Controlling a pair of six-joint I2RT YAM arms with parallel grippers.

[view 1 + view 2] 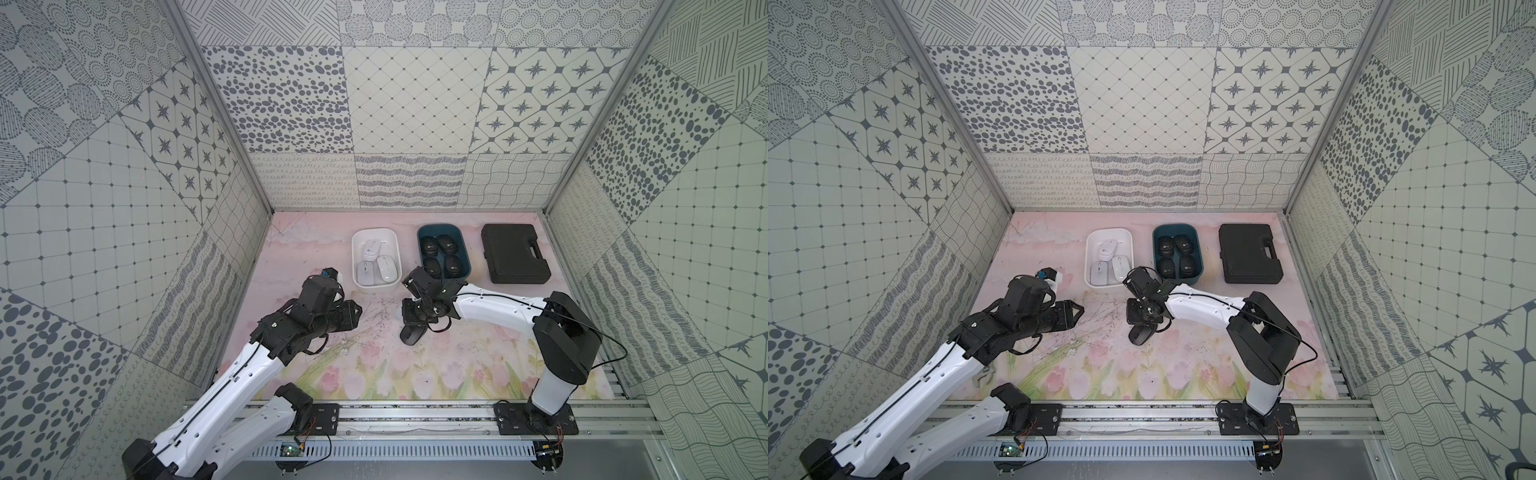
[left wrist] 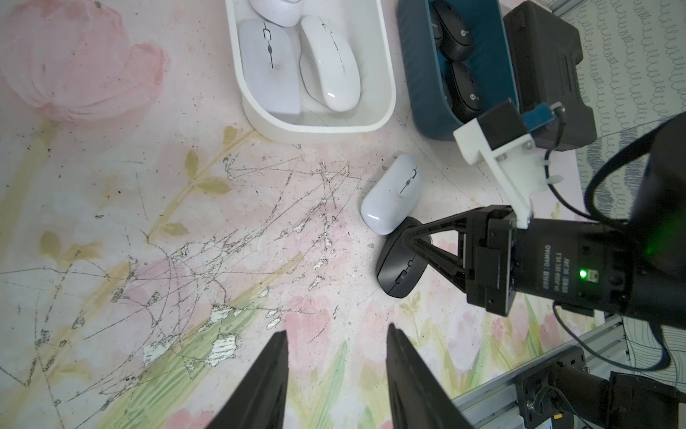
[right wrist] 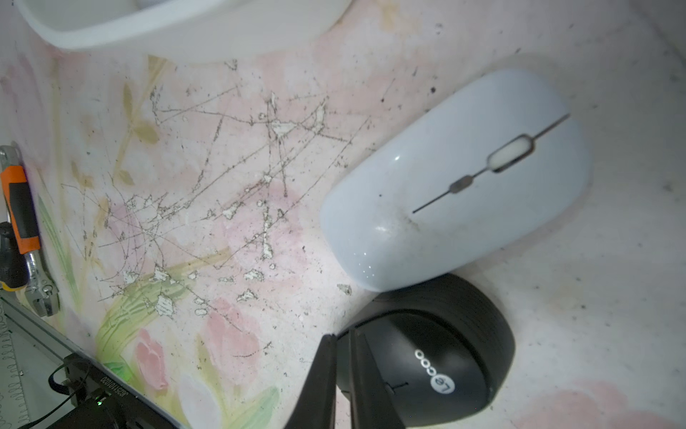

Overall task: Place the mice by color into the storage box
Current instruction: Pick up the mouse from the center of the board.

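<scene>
R gripper (image 3: 343, 334): tips together over edge of loose blk mouse (image 3: 438, 353), not around it | L gripper (image 2: 336, 330): jaws apart, empty | blk mouse touches wht mouse (image 3: 456, 178) on mat (image 3: 222, 185), near white tub (image 2: 386, 93) | risk: closed tips skid off dome, shove both mice, no grasp

White mouse (image 2: 391, 198), touching black mouse (image 2: 397, 267)

Both top views evenly lit, soft diffuse light, faint shadow beside the black case (image 1: 515, 253), wall panels (image 1: 124, 208) bowed by wide-angle distortion at the edges. Right wrist view hazy, washed out, white tub (image 3: 185, 33) blurred, small glints on the white mouse (image 3: 456, 178); left wrist view sharper.
</scene>
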